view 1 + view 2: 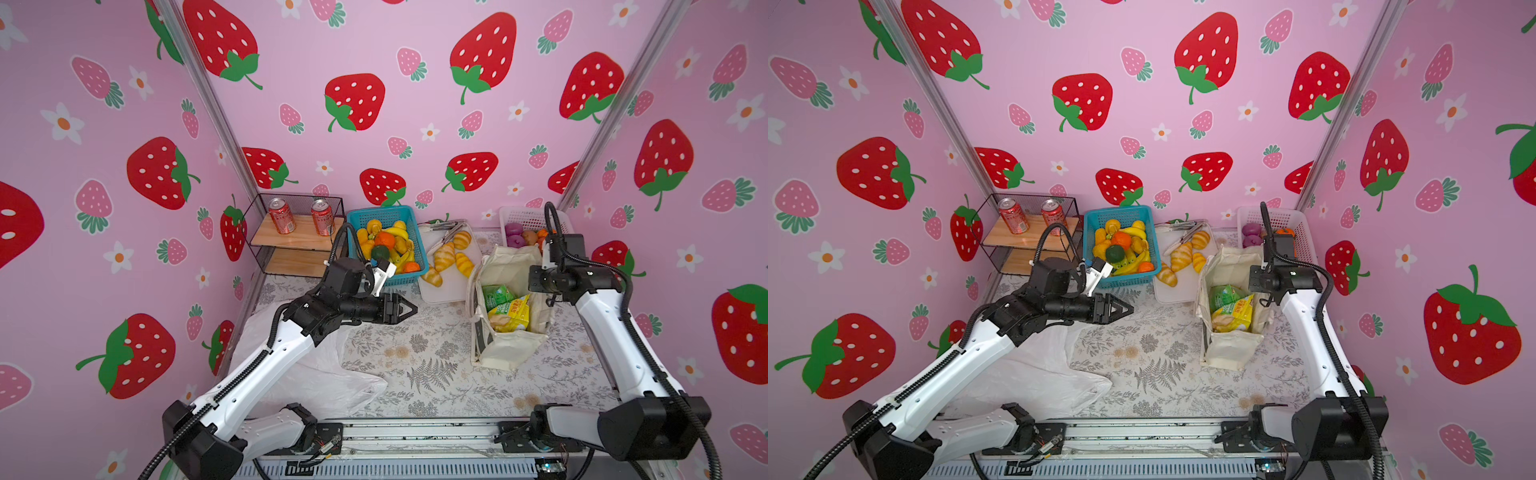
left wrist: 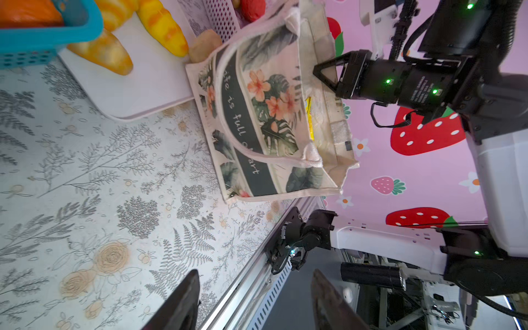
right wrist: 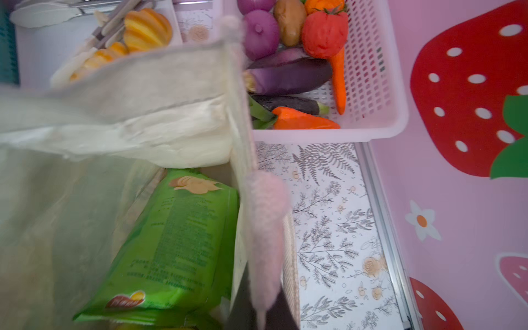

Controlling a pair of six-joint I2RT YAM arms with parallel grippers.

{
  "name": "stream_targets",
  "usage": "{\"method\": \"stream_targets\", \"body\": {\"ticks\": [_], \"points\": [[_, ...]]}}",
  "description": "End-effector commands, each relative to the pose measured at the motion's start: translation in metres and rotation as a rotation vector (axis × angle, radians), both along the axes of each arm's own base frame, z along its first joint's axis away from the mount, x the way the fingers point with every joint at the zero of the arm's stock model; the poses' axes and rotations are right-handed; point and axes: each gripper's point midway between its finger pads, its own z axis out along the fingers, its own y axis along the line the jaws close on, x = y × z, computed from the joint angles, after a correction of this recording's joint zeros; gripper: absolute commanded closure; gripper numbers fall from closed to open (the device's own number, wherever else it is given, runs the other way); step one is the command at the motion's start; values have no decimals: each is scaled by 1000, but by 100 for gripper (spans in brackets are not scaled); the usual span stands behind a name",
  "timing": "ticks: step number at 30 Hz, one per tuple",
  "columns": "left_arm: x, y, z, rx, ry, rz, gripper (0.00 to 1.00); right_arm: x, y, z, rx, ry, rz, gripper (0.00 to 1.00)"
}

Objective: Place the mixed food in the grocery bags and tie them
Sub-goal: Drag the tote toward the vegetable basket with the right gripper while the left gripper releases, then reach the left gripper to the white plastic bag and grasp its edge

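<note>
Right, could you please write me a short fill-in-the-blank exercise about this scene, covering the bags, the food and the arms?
1. The wire shelf holds ____ red soda cans.
2. The left gripper hovers above the table, holding nothing, with its jaws ____.
3. Inside the canvas tote, next to the yellow snack packet, lies a ____ one.

Missing words: two; open; green.

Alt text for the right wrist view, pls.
Looking into the open canvas tote: a green snack packet lies inside, and the right hand pinches the tote's rim. Beyond it a white basket holds toy vegetables; croissants sit on a white board.
</note>
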Motion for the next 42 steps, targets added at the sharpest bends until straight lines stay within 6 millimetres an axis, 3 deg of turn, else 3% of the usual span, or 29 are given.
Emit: {"method": "stream_targets", "body": {"ticks": [1,5,7,15,18,20,22,25,28,32,36,42], "points": [[1,24,-9,81,-30,55,32,14,-30,25,-96,-62,-82,98],[7,48,-16,154,-75,134,25,20,-59,25,-187,-31,-148,98],[9,55,-19,173,-85,154,23,25,-64,26,-197,-21,-154,97],[19,89,-37,327,-87,247,21,38,-43,7,-98,-23,-71,89],[21,116,-50,441,-85,322,19,37,-33,7,-52,-45,-30,78],[23,137,-60,528,-77,378,17,36,-27,11,-21,-70,-12,64],[24,160,-74,624,-54,437,16,33,-17,22,23,-114,17,50],[26,191,-95,756,3,508,15,29,-4,39,63,-181,50,37],[31,210,-111,849,59,546,15,22,12,64,65,-276,86,14],[42,216,-133,931,142,542,15,13,37,93,84,-411,153,9],[58,220,-157,1030,243,531,15,-5,81,113,164,-575,280,7],[81,231,-186,1159,321,582,16,-33,114,128,299,-719,420,5]]}}
